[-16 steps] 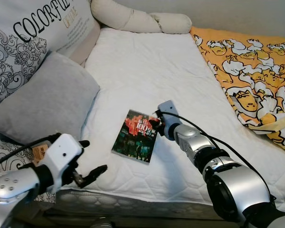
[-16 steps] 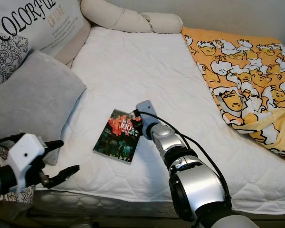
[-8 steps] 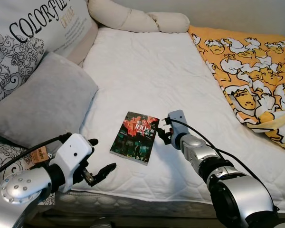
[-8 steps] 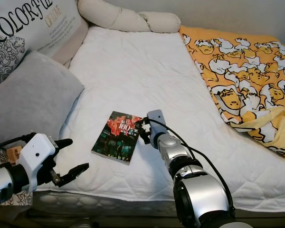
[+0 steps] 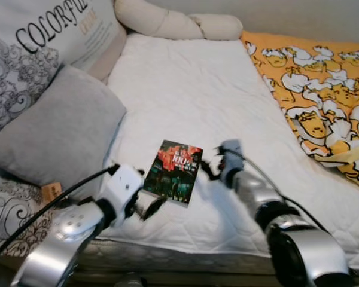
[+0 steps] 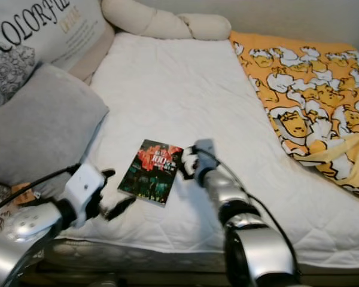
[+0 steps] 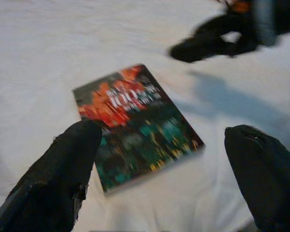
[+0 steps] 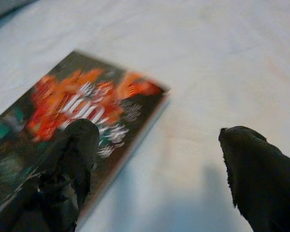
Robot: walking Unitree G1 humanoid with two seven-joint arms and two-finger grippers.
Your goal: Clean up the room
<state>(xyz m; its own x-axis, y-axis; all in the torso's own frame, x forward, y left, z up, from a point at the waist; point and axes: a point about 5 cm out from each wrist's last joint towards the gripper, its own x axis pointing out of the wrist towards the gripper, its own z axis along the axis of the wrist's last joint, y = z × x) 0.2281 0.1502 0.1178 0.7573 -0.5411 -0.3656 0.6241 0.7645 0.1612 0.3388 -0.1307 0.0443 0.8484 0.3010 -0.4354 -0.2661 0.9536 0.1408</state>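
Note:
A dark book [image 5: 173, 172] with a red and teal cover lies flat on the white mattress [image 5: 185, 89], near its front edge. My left gripper [image 5: 147, 192] is open at the book's near left corner, with the fingers [image 7: 67, 174] spread wide. My right gripper [image 5: 206, 168] is open just off the book's right edge. One of its fingertips [image 8: 70, 164] hovers over the cover [image 8: 82, 116]; the other is over bare sheet. Neither gripper holds anything.
A grey pillow [image 5: 57, 128] and a printed pillow [image 5: 42, 48] lie to the left of the book. A beige bolster [image 5: 179, 25] lies at the head of the bed. A yellow patterned blanket [image 5: 317, 84] covers the right side.
My left gripper has swung right, from off the mattress edge to the book's near left corner. The right gripper has drawn back slightly, from over the book's top right corner to beside its right edge.

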